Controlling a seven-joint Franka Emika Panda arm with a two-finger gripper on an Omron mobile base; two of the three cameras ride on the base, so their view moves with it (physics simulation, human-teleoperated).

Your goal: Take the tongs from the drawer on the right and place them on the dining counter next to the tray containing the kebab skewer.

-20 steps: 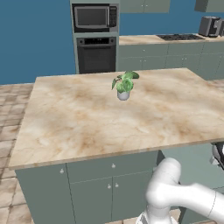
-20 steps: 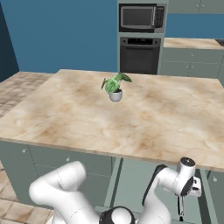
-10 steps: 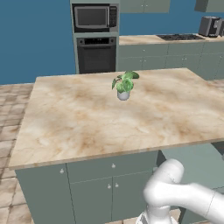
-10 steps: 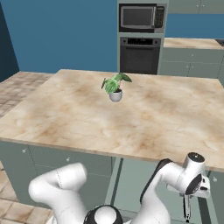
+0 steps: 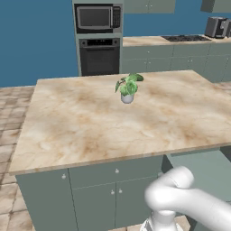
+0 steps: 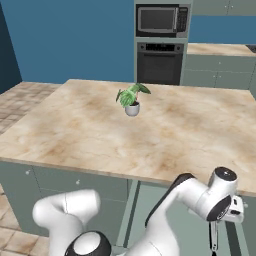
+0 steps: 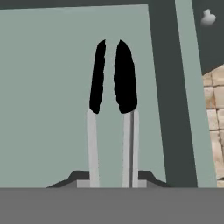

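No brand, label or writing is being shown clearly enough to be read on any appliance.

In the left base view, a marbled beige desk [image 5: 113, 122] is being carried on grey-green cabinets, with brown floor tiles [image 5: 13, 113] lying to its left and a blue wall [image 5: 36, 40] being seen behind. A small potted plant [image 5: 128, 87] is being displayed near the middle of the desk. Beyond it, a microwave [image 5: 97, 17] is being stacked above an oven [image 5: 99, 56], and to the right a back counter is carrying a cooktop [image 5: 185, 38] and a toaster [image 5: 215, 27]. At the lower right, the grey-green drawer [image 5: 198, 164] is being seen pulled out under the desk's edge.

In the right base view, the end effector [image 6: 214, 235] is being held low at the right, below the desk's front edge and over the open drawer, with the tongs [image 6: 214, 239] hanging down from it.

In the hand view, the tongs [image 7: 112, 109] are being gripped by the narrowly closed end effector, their two pale arms running up to black tips over the drawer's flat floor [image 7: 43, 96]. To the right, a pale knob [image 7: 208, 18] and floor tiles are being shown past the drawer wall.
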